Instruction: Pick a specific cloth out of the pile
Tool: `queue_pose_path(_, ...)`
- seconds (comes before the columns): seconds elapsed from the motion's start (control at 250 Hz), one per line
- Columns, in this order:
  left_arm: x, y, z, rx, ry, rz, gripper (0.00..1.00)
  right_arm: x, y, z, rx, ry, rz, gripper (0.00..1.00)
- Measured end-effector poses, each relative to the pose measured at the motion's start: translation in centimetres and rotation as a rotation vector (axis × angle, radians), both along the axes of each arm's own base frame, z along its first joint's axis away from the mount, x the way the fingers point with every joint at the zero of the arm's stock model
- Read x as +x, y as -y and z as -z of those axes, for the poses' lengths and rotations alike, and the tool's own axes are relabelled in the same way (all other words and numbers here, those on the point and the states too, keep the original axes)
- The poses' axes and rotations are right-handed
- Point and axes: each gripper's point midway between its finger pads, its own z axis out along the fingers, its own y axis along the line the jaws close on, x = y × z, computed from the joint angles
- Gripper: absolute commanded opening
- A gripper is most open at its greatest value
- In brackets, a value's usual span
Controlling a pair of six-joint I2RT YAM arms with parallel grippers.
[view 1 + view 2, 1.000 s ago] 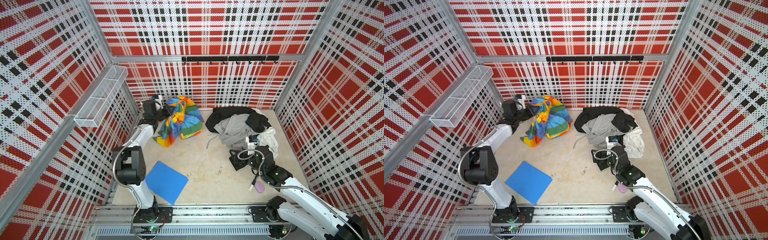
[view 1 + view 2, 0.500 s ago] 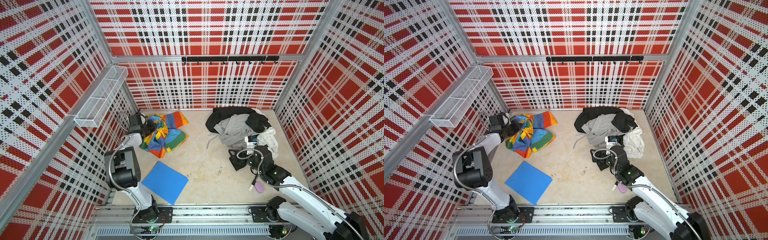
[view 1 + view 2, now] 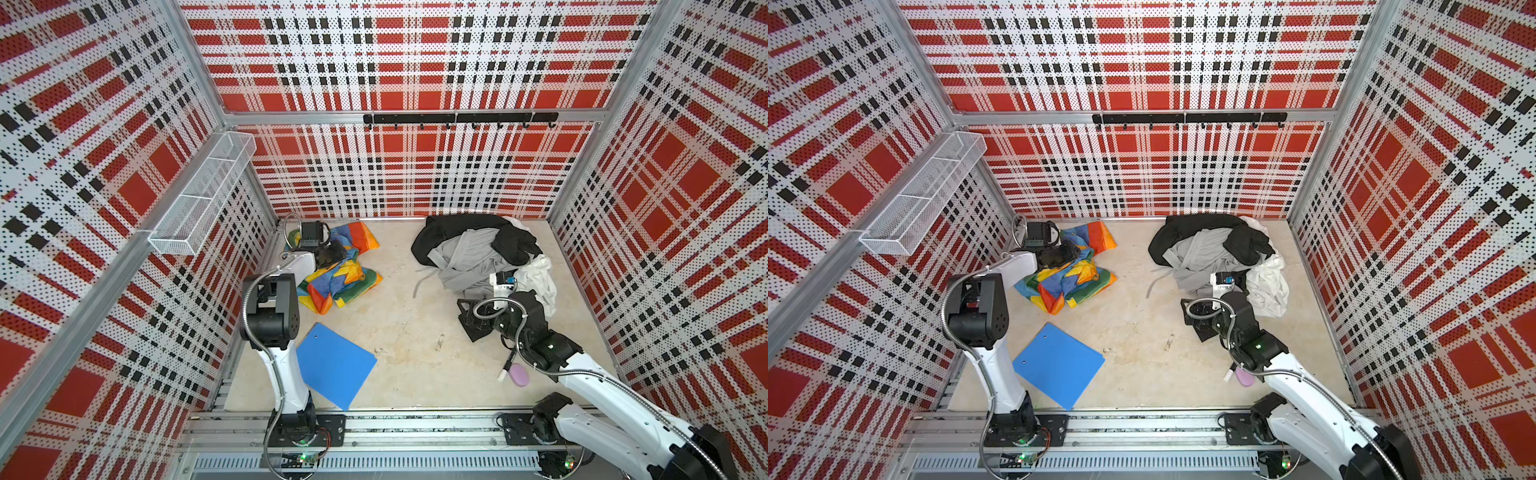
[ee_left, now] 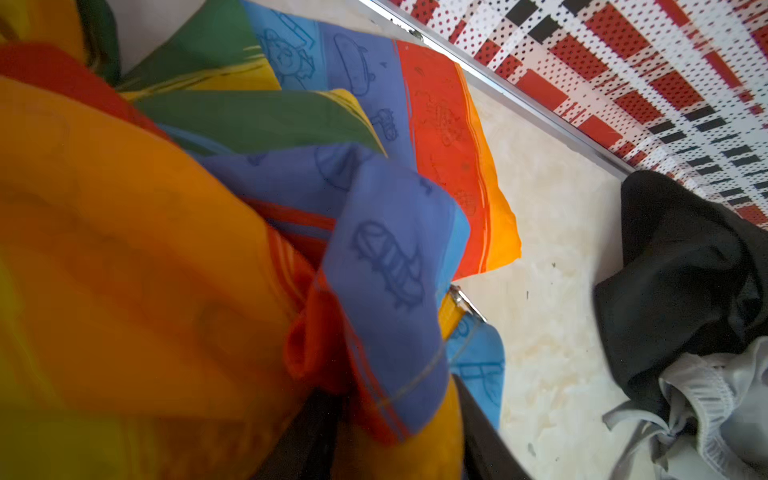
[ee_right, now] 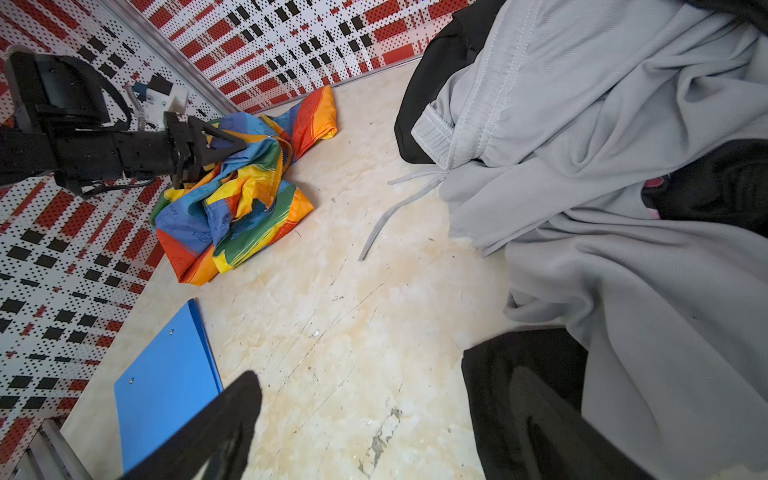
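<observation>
Left gripper: low over the cloth, tips among its upper folds; the jaws are opening, letting it go. Cloth: thin, crumpled, in patches of orange, yellow, green, blue and red, with blue line drawings printed on it; it lies on the table at the back left, close to the left wall, in both top views. It is well apart from the pile, with bare table between. Right gripper: jaws spread wide, nothing between them but table and part of a black cloth, one finger just beside the grey garment. Pile: at the back right, a black garment and the grey one heaped together, a white garment on its right edge, a grey drawstring trailing onto the table. Blue folder: flat at the front left. Purple oval object: beside the right arm. Wire basket: on the left wall. Hook rail: on the back wall.
</observation>
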Motion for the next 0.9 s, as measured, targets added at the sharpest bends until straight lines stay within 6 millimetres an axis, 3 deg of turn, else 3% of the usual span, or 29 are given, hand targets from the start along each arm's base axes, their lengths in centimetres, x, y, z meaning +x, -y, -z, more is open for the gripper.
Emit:
queue_pose_path(0.128,0.6,0.4,0.7,0.012,-0.011,0.012,0.53,-0.1,0.1,-0.3,0.004,0.008,0.001,1.0)
queue_pose_path(0.268,0.7,0.3,1.6,0.016,-0.029,0.011,0.7,-0.2,0.2,-0.6,0.008,0.016,0.002,1.0)
queue_pose_path(0.388,0.7,0.3,1.5,0.022,-0.027,0.013,0.97,-0.2,0.2,-0.4,0.004,0.011,0.005,1.0)
queue_pose_path(0.48,0.6,0.3,0.4,0.029,-0.009,0.014,0.99,-0.2,0.3,-0.4,-0.001,0.01,0.009,1.0)
queue_pose_path(0.58,0.4,0.1,-2.5,0.058,0.042,0.016,0.99,-0.2,0.4,-0.4,-0.002,0.011,0.013,1.0)
queue_pose_path(0.796,-2.0,-0.4,-14.3,0.125,0.267,0.036,0.99,-0.1,0.4,-0.5,-0.017,0.025,0.006,1.0)
queue_pose_path(0.9,-4.2,-0.7,-18.5,0.16,0.354,0.045,0.99,0.1,0.8,-0.4,-0.038,0.033,0.024,1.0)
